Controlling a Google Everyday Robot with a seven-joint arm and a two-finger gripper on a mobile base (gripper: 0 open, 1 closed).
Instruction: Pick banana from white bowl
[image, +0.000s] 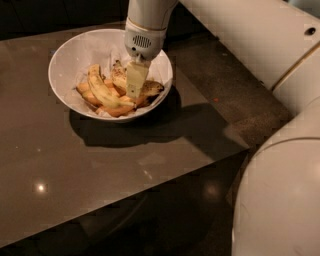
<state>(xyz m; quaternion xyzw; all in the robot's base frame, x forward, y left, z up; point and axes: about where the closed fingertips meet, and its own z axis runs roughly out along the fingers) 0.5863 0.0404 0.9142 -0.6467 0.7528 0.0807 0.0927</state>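
The white bowl (65, 60) stands at the far right part of the brown table. Inside it lies the speckled banana (119, 76), short and dark-dotted, with its dark end (152, 88) toward the right rim. My gripper (135, 80) reaches straight down into the bowl and covers the banana's middle. A longer, smoother yellow banana (101, 90) lies to the left of it. Orange pieces (116, 110) lie beneath, at the near side of the bowl.
The brown table (100, 165) stretches toward me, with its right edge (225, 135) near the bowl's shadow. My white arm (250, 35) crosses the upper right. A large white body part (280, 200) fills the lower right corner. Dark floor lies beyond the table edge.
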